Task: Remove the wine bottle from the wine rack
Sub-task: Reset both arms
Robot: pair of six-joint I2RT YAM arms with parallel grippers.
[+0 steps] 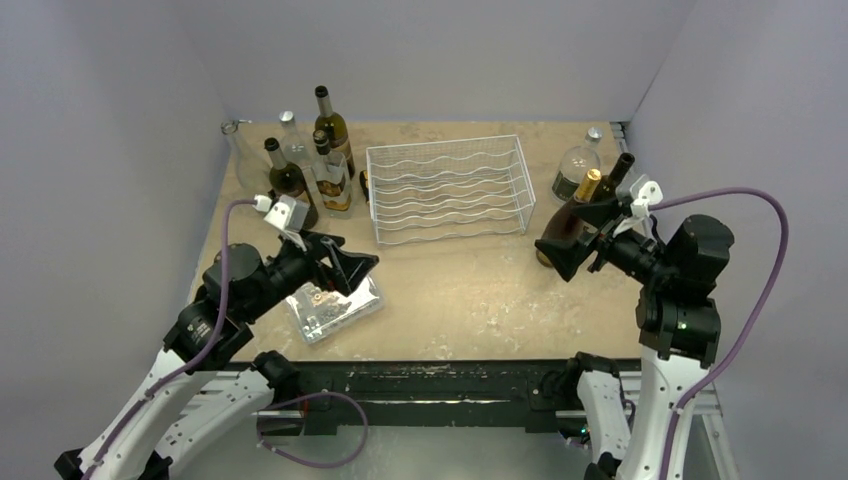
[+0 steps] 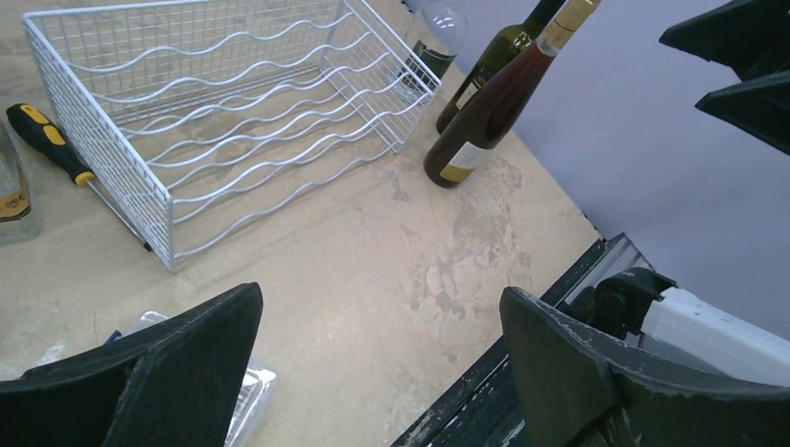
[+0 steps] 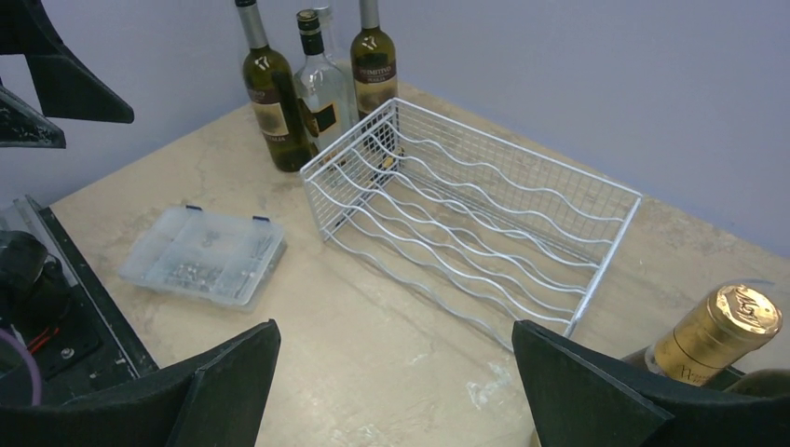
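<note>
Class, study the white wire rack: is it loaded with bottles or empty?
Empty. The wine rack shows only bare wavy wires in every view; the bottles stand on the table beside it.

A mottled beige table stands in a pale lavender-grey booth, with a back wall behind the table and a left wall and right wall flanking it. A black rail edges the table's near side. Below that is perhaps grey floor. The light is even.
</note>
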